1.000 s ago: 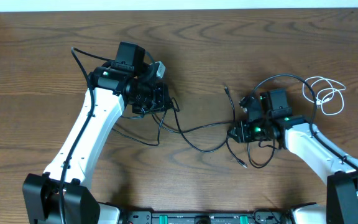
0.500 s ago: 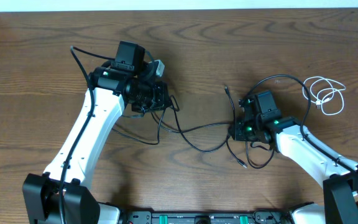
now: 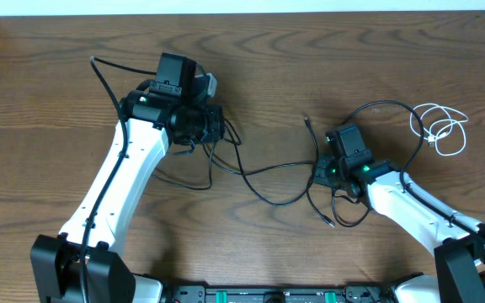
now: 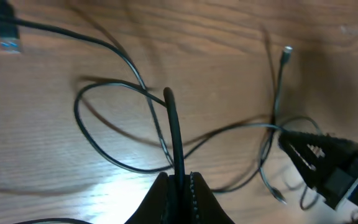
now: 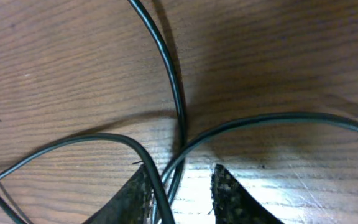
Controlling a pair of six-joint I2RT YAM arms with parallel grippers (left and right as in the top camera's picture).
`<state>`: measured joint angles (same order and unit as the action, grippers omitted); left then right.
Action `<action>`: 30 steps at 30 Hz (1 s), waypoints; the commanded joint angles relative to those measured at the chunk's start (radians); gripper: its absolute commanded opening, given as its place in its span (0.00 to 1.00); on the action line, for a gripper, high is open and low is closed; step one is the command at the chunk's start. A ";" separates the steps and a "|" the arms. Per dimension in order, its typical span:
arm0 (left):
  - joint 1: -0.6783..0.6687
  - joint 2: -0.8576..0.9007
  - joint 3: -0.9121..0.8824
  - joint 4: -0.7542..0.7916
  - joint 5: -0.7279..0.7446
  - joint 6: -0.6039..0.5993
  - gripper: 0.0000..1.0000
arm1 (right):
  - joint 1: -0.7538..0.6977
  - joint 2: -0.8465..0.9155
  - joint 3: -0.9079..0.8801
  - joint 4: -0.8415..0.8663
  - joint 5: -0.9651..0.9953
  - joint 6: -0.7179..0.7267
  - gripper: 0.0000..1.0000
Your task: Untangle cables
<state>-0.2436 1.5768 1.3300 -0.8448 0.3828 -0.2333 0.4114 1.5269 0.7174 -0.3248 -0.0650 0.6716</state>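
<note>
Tangle of thin black cables sprawls over the wooden table, to the left of the white cable. The white cable lies in a loose coil. One black loop arcs up close beside it, and whether the two touch cannot be told from overhead.

Just left of the white cable, past that loop, the right gripper is down low over a knot of black strands. Its wrist view shows the two fingers standing apart, not clenched. Two black strands cross in the gap between them, one running close against the left finger, with bare wood showing beside the other.

Well to the left of the white cable, the left gripper is clenched on a black cable. In its wrist view the fingertips are pressed together and the cable rises straight out from between them. Beyond it the black cables form a wide loop on the wood and cross one another.

A long strand runs between the two grippers, sagging in a shallow curve. One small plug end lies free on the table left of the white cable, just beyond the right gripper, and another lies on the nearer side of that gripper.
</note>
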 commanded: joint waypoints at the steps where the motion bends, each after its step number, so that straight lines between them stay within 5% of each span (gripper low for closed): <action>1: -0.001 0.006 -0.007 0.014 -0.067 0.031 0.08 | 0.011 0.005 0.011 -0.011 0.045 0.058 0.32; 18: -0.001 0.006 -0.098 0.144 -0.067 0.071 0.08 | 0.015 0.100 0.000 0.049 0.149 0.287 0.32; 21: -0.001 0.006 -0.098 0.143 -0.067 0.084 0.08 | 0.015 0.146 0.000 0.102 0.150 0.293 0.25; 25: -0.001 0.006 -0.098 0.143 -0.066 0.084 0.08 | 0.015 0.162 0.001 0.136 0.192 0.292 0.04; 30: -0.001 0.006 -0.101 0.143 -0.066 0.085 0.08 | 0.008 0.096 0.002 0.164 0.205 0.180 0.01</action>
<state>-0.2436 1.5768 1.2335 -0.7006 0.3332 -0.1741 0.4221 1.6535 0.7311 -0.1619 0.0956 0.9249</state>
